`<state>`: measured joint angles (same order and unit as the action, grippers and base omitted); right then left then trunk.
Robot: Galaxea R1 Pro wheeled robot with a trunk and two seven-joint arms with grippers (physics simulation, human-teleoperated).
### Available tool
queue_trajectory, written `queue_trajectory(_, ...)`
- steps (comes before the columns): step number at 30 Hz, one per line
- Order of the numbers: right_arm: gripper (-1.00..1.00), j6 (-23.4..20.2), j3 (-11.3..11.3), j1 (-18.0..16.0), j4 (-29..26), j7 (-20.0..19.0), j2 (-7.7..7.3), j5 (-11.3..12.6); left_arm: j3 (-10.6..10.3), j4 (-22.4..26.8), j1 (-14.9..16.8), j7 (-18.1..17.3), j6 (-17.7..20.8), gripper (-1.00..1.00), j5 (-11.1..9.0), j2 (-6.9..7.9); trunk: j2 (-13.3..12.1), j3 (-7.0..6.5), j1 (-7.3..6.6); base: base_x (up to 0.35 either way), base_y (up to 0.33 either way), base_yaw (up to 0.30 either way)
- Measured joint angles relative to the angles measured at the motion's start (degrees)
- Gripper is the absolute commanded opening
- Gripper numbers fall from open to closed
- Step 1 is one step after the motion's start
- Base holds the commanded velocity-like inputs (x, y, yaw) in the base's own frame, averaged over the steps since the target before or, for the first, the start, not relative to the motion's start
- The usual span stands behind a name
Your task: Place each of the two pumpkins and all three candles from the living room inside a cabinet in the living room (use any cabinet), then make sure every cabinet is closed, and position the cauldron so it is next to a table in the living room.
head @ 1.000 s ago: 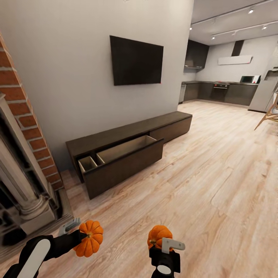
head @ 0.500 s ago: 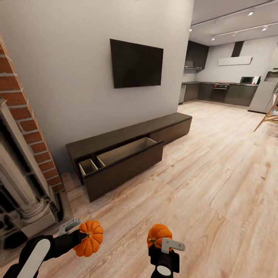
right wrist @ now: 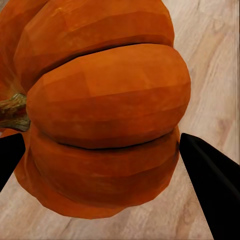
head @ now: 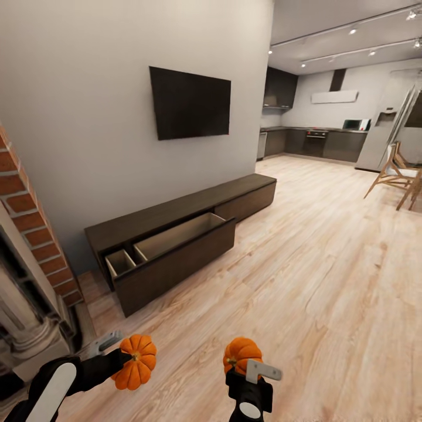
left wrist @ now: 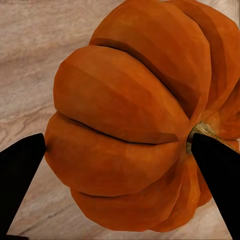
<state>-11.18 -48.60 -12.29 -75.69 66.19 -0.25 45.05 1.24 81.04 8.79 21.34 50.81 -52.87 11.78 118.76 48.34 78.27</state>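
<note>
My left gripper (head: pixel 117 351) clamps left pumpkin (head: pixel 136 361), right gripper (head: pixel 251 370) clamps right pumpkin (head: pixel 241 356); both carried low toward cabinet (head: pixel 176 234), drawer (head: pixel 167 246) open for drop-in.

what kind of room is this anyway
Most likely an open-plan home: a living room running into a kitchen. A wall-mounted TV hangs above a long, low, dark wood cabinet with one drawer pulled open, a brick fireplace stands at the left, and dark kitchen units line the far end.
</note>
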Motion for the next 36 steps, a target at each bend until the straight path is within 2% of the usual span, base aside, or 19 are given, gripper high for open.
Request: queue_trajectory(36,-1.0,0.22,0.02,0.01,0.11,0.08,-0.18,0.03,0.0,0.04,0.0,0.06,0.05,-1.0,0.21,0.03,-14.44,-7.66,-7.9,0.0,0.0,-0.271)
